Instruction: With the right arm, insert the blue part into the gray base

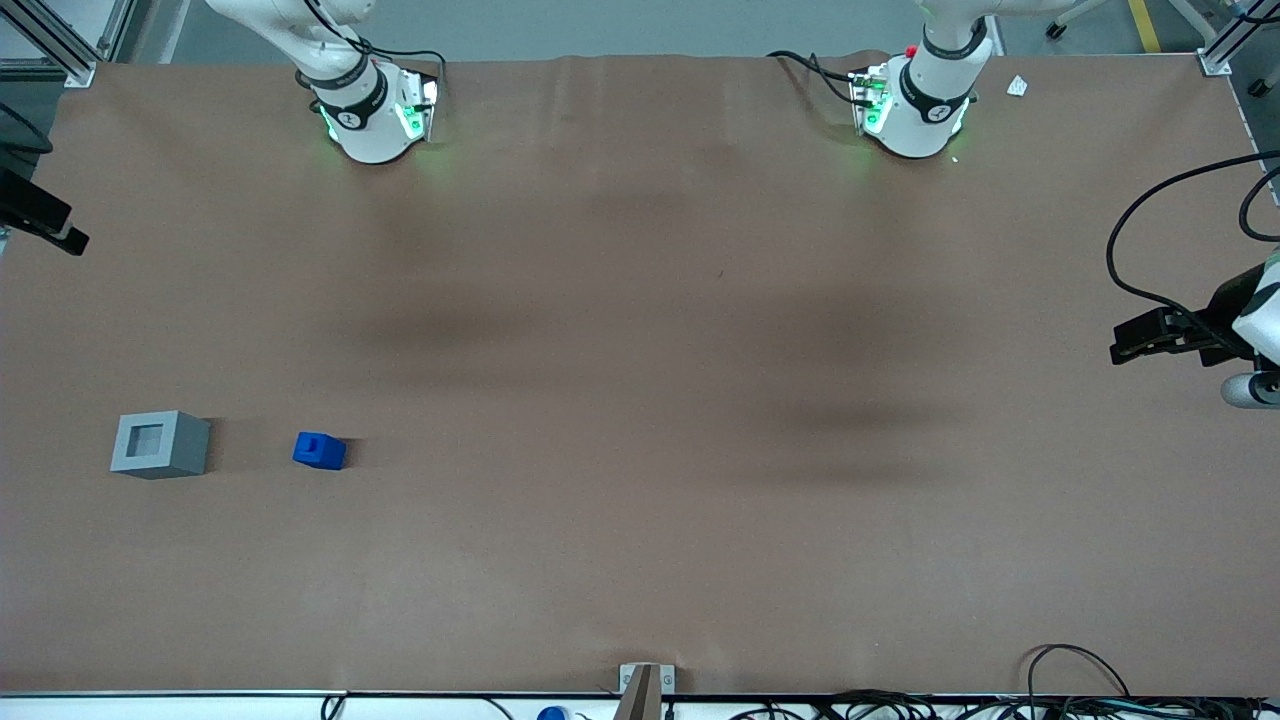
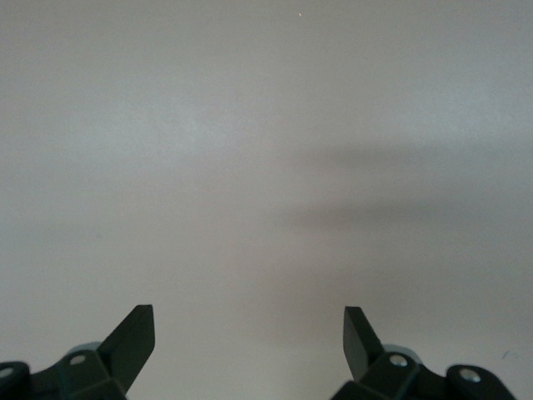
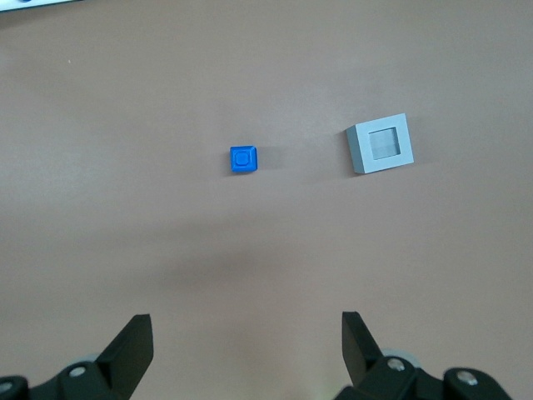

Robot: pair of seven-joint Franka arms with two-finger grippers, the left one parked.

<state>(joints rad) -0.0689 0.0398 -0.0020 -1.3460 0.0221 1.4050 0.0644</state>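
The blue part [image 1: 319,450] is a small, glossy, bright-blue plastic block with bevelled edges and a raised stud on its upward face; in the right wrist view [image 3: 243,159] the stud shows as a round ring inside a square. It lies on the table [image 1: 640,330] toward the working arm's end, apart from the gray base [image 1: 160,444], with a bare strip of table between them. The base is a matte light-grey cube with crisp corners and a square recess in its top face, ringed by a thick rim [image 3: 381,143]; it sits about as near the front camera as the blue part and closer to the table's end. The table is covered in a dull brown, paper-like sheet, faintly creased and crossed by soft shadows. No writing or label can be read on either piece. The gripper [image 3: 247,343] hangs high above the table, well apart from both pieces, its two black, wedge-shaped fingers [image 3: 134,340] spread wide with nothing between them. Broad open surface surrounds both pieces, and they stand well in from the table's edge nearest the front camera.
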